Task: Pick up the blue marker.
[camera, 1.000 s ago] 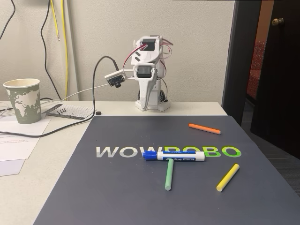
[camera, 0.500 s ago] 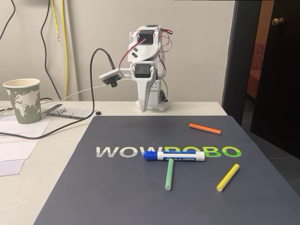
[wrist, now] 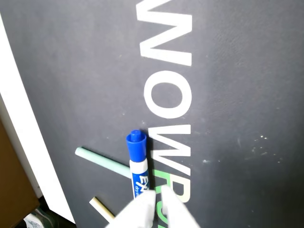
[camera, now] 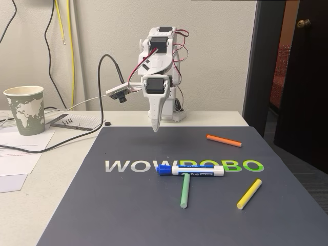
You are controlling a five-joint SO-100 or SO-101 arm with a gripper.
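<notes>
Arm unfolded, marker untouched.

From my desk I watched the gripper [camera: 157,128] swing out of its folded pose over about a second, until it pointed down at a slant over the far edge of the dark mat [camera: 128,205], its tip just clear of the surface. The blue marker [camera: 190,170] lay flat where it had been, across the middle of the mat on the printed lettering, cap to the left, with the green stick [camera: 184,190] touching its near side. In the wrist view the marker [wrist: 138,161] ran up from between the fingertips [wrist: 142,209], which stood close together with a thin gap (not closed on anything). I judged the reach had only begun: the arm had to come nearer and spread its jaws before any pickup.
</notes>
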